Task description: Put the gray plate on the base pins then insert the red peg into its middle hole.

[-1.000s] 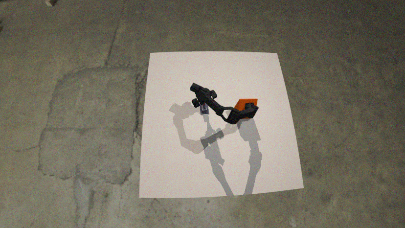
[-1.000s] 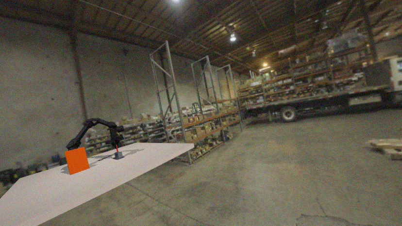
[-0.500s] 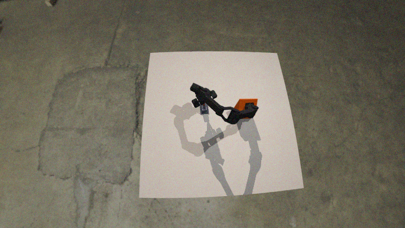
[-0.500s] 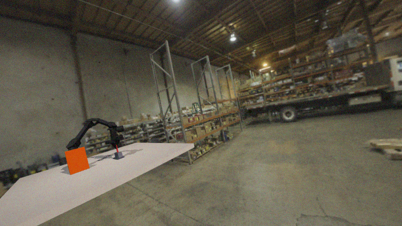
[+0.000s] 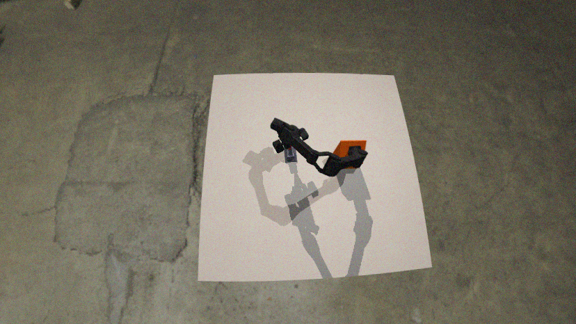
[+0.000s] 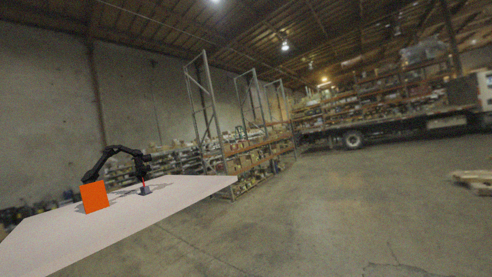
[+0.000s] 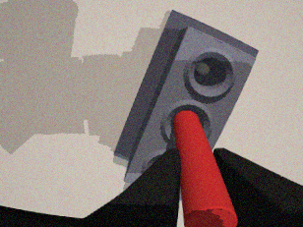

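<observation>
The gray plate [image 7: 196, 92] [image 5: 289, 156] [image 6: 145, 190] lies flat on its base on the white table [image 5: 322, 100] [image 6: 103, 220]. One pin [image 7: 211, 70] shows through the plate's far hole. My gripper [image 7: 195, 159] [image 6: 142, 177] is shut on the red peg [image 7: 199, 171] [image 6: 143, 182] and holds it upright right over the plate. In the wrist view the peg's lower tip sits at the plate's middle hole [image 7: 186, 118]. I cannot tell how deep it is in. The plate's near end is hidden behind my fingers.
An orange block [image 5: 348, 148] [image 6: 94, 195] stands by the arm's base on the white table. Warehouse racks [image 6: 240, 137] and a truck [image 6: 413, 110] stand far off on the concrete floor.
</observation>
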{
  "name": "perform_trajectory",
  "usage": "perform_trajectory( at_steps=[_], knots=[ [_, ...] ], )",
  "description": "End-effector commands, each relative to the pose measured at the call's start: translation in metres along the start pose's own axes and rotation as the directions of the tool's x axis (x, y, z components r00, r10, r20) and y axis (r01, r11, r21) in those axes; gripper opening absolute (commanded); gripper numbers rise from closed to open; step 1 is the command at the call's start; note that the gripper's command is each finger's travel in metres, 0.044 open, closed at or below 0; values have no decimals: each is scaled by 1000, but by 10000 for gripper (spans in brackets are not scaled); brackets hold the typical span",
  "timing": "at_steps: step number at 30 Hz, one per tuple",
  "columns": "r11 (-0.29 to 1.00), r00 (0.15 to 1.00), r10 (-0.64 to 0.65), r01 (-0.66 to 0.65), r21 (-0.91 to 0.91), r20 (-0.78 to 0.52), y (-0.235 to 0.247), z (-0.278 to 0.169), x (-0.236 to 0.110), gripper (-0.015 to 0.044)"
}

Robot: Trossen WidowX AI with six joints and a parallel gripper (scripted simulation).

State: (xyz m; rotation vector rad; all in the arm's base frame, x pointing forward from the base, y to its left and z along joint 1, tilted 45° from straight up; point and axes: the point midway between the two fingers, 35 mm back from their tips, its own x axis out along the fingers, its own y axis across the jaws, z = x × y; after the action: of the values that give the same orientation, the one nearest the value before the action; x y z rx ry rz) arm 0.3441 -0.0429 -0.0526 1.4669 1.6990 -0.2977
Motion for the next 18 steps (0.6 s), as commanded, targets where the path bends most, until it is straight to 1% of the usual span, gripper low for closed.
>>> perform_trajectory(
  at_steps=[1, 18],
  knots=[
    [1000, 1000, -1, 1, 1, -1, 0, -1, 1, 0],
    [1000, 1000, -1, 1, 1, -1, 1, -1, 3, 0]
  ],
)
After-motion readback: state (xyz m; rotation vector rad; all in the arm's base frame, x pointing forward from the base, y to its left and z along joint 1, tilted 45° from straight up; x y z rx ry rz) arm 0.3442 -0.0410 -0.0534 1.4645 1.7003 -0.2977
